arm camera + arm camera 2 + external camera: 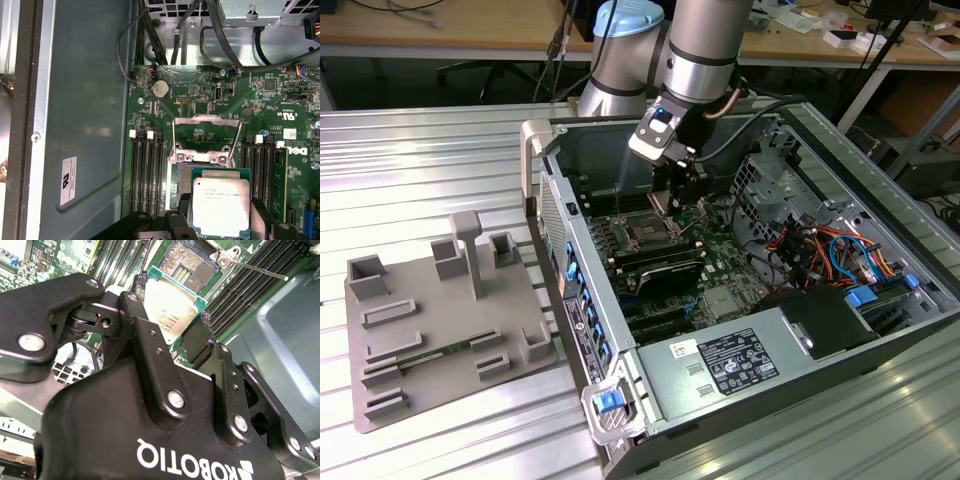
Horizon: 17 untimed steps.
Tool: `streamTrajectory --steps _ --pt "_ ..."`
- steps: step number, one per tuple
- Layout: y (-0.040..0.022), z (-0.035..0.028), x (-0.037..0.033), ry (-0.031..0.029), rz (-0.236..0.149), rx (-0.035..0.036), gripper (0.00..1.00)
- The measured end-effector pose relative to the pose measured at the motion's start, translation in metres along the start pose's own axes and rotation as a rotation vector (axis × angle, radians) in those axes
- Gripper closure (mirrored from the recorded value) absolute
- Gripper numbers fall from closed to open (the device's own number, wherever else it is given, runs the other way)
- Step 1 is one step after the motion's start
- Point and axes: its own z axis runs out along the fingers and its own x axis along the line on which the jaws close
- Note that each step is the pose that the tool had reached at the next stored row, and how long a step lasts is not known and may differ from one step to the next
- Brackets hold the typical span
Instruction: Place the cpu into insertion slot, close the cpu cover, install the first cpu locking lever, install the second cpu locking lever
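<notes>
My gripper (670,200) hangs inside the open computer case, just above the motherboard. It is shut on the cpu (172,305), a flat square chip with a silvery top and green edge, held by two opposite sides between the black fingers (137,297). In the first wrist view the cpu (220,202) hovers over the insertion slot (181,186), covering most of it. The insertion slot (192,265) lies open, its contact field showing. The cpu cover (200,159) stands swung up from its hinge beyond the slot. A thin silver locking lever (260,271) sticks out beside the slot.
Long black memory slots (145,175) flank the socket on both sides. A grey power supply box (740,360) and bundled cables (820,250) fill the case's near and right parts in the exterior view. A grey fixture plate (430,330) lies at the exterior view's left.
</notes>
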Motion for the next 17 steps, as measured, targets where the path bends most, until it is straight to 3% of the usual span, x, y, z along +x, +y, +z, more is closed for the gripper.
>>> streamTrajectory --steps 17 --pt "-0.0002 0.0047 0.0003 0.0000 0.000 0.0000 0.45"
